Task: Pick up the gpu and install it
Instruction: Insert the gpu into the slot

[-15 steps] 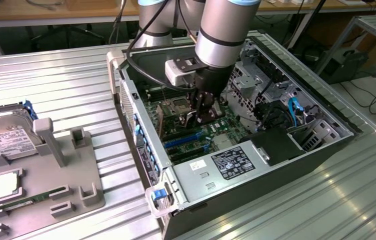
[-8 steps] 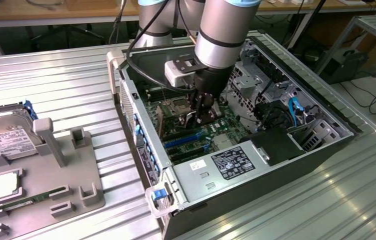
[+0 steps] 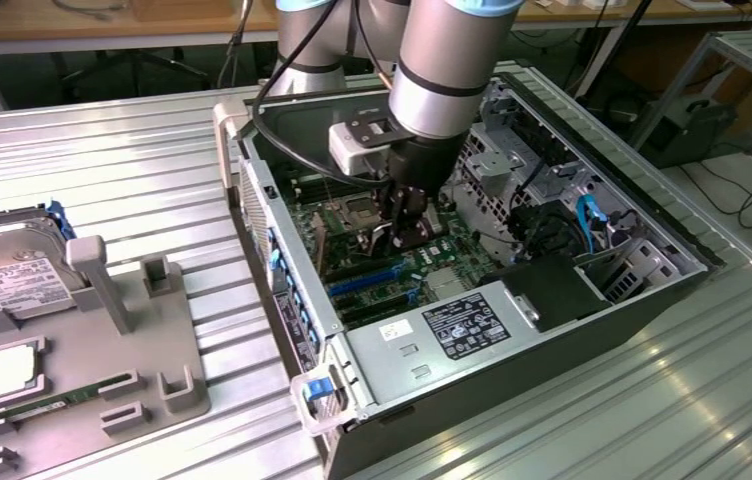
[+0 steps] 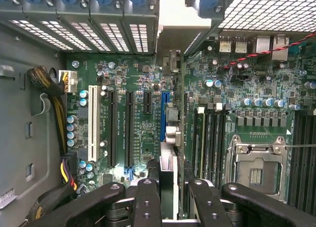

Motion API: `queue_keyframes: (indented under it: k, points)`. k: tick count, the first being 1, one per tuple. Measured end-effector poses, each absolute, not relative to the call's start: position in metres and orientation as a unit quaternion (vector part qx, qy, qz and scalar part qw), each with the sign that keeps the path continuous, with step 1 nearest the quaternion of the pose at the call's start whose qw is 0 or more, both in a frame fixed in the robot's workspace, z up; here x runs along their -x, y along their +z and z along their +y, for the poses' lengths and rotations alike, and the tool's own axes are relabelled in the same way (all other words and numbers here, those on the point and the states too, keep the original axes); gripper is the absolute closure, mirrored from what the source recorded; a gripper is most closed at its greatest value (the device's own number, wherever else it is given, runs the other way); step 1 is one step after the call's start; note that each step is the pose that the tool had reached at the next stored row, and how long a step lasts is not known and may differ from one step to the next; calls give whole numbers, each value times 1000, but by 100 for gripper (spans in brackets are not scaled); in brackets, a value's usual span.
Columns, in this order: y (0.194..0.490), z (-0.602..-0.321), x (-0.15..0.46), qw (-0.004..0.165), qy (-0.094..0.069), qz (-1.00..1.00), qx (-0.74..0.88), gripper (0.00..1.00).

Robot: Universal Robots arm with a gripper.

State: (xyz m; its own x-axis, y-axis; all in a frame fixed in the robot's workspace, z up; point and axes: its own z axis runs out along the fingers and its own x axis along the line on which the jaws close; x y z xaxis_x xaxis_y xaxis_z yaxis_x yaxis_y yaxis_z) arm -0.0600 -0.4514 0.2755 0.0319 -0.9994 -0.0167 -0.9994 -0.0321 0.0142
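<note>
Inside the open computer case [image 3: 643, 215], my pincer [image 4: 168, 187] grips the gpu [image 4: 168, 158] edge-on: light, rigid, fragile, best held by its top edge.

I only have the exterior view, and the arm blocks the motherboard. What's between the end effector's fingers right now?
Observer: In the wrist view the end effector is clamped on the gpu, which is seen edge-on between its fingers.
Operator: Which slot is it lined up with?
Observer: The card's edge runs parallel to the blue slot, right beside it, and that slot shows bare.
Operator: Any cards already in the neighbouring slots?
Observer: No. Beyond the blue slot, the black slots and the long white slot all stand empty.
</note>
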Motion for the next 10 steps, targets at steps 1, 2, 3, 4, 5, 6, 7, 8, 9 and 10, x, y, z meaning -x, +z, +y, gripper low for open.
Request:
queue_keyframes:
  k: [1, 2, 3, 4, 5, 6, 7, 8, 9, 10]
  points:
    - [275, -451, 60, 1, 11, 696, 718, 73]
    - [276, -451, 60, 1, 11, 696, 718, 73]
    - [275, -451, 60, 1, 11, 696, 718, 73]
    - [274, -451, 60, 1, 11, 696, 718, 73]
    - [273, -451, 61, 2, 12, 696, 718, 73]
    - [272, -451, 61, 1, 12, 696, 718, 73]
    - [271, -451, 62, 2, 12, 696, 718, 73]
    - [270, -451, 62, 3, 13, 696, 718, 73]
    - [269, -451, 62, 4, 14, 696, 718, 73]
    - [268, -451, 62, 5, 15, 696, 718, 73]
